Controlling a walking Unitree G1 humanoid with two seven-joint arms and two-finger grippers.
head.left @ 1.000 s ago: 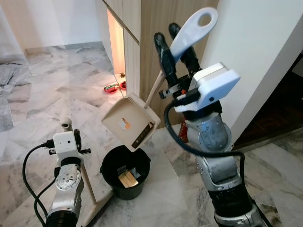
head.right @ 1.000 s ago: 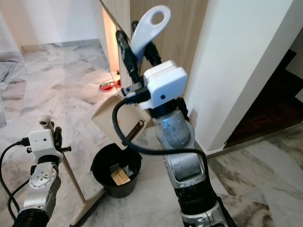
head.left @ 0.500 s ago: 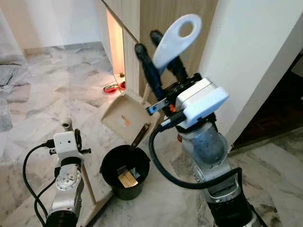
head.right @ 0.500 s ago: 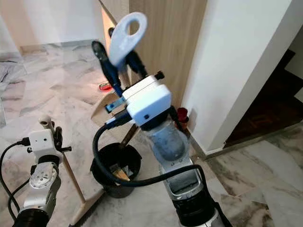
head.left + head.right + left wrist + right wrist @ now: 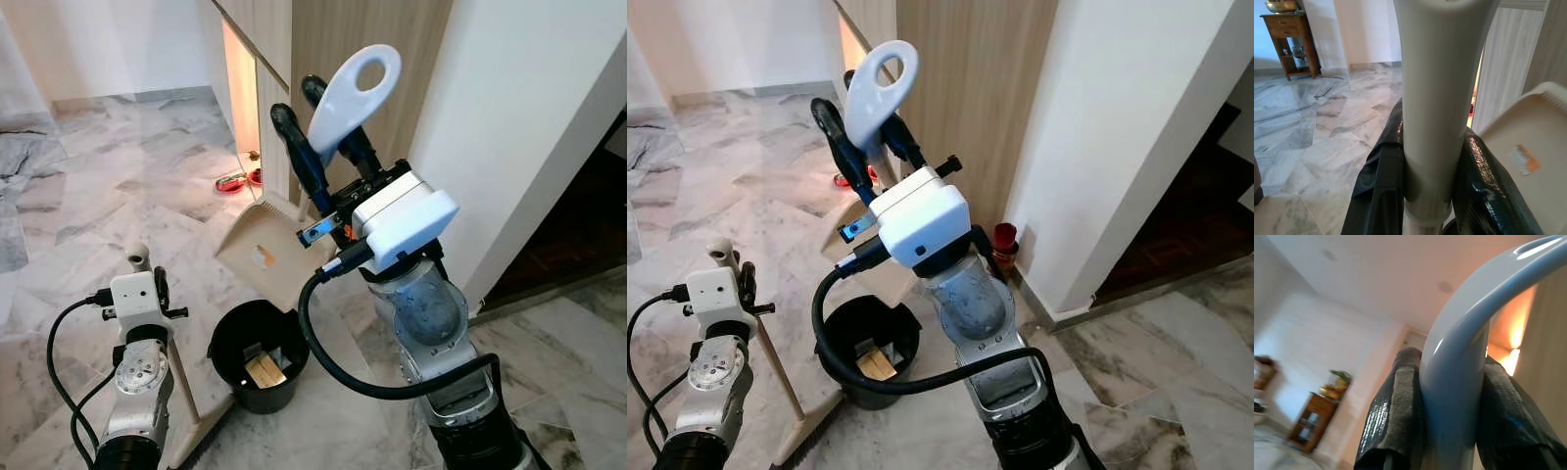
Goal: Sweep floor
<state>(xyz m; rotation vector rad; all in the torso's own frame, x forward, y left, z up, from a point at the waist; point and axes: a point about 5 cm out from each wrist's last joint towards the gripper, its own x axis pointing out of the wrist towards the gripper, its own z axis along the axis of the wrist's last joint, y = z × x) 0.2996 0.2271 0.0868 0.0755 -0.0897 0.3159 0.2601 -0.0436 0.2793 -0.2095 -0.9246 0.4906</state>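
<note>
two grippers are at work: the right gripper (image 5: pixel 318 132) pinches the dustpan (image 5: pixel 265 250) by its white looped handle, tilted above the black bin (image 5: pixel 258 354); its arm hides the pan's near edge. the left gripper (image 5: pixel 1425 196) clamps the broom handle (image 5: pixel 1437 98), whose head is cut off below.

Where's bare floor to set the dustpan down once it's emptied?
Open marble floor lies left of the lit wooden cabinet. It is crowded around the black bin, with the broom's pale handle in the left gripper and the beige dustpan held by the right gripper.
</note>
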